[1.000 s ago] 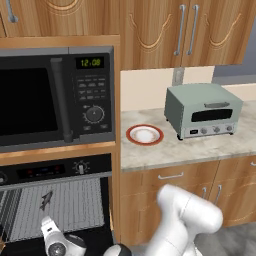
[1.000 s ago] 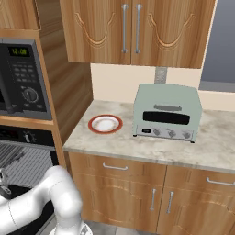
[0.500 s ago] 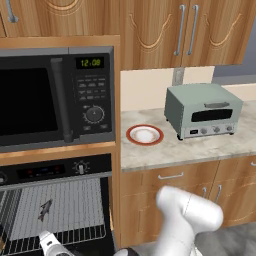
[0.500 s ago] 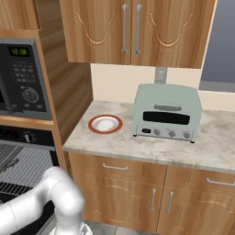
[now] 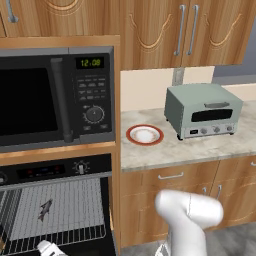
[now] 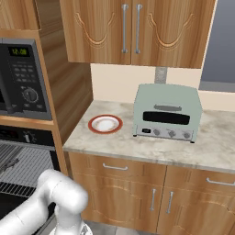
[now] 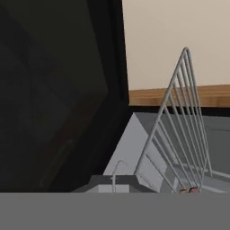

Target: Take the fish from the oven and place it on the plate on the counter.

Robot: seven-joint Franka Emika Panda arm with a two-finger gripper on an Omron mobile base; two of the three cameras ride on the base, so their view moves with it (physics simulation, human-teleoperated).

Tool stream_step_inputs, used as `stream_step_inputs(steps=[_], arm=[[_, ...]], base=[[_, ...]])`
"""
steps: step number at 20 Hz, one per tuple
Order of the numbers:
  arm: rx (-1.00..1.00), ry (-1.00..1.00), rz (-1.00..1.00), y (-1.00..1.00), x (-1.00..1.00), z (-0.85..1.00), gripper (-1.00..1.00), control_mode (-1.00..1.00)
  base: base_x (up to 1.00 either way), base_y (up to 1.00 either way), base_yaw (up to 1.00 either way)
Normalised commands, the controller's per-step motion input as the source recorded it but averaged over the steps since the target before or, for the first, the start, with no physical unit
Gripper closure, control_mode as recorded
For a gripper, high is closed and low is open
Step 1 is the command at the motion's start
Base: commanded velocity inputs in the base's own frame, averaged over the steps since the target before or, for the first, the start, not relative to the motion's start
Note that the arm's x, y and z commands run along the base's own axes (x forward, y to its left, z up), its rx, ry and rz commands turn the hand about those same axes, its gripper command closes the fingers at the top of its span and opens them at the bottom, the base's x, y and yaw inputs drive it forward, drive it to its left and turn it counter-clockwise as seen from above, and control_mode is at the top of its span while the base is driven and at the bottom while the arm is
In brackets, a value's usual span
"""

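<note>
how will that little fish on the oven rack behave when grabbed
The fish looks small and slim, so probably light. It lies flat on the wire rack, so rolling seems unlikely. Its narrow, tapered body may slip from a pinch.

The counter point(image 5: 165, 152) carries the plate point(image 5: 144, 135) at its left and a toaster oven point(image 5: 202, 110) just right of it. In the oven point(image 5: 60, 170), the fish point(image 5: 45, 210) lies on the rack point(image 5: 75, 210).

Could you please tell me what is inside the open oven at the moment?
The fish lies on a wire rack inside the oven, towards its left. Whatever sits below that rack, deeper in the oven, is hidden from the cameras.
</note>
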Motion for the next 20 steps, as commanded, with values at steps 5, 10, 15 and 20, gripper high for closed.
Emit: stream_step_inputs(steps=[5,10,15,20], arm=[[0.0,-0.18,0.0,0.0,-0.4,1.0,1.0,-1.0],[0.03,-0.05,-0.11,-0.02,-0.15,0.81,1.0,-1.0],[0.09,0.26,-0.35,0.0,-0.01,0.34,1.0,-1.0],[0.05,0.51,-0.4,-0.02,-0.16,0.44,1.0,-1.0]], base=[[0.0,0.0,0.0],[0.0,0.0,0.0],[0.0,0.0,0.0],[0.0,0.0,0.0]])
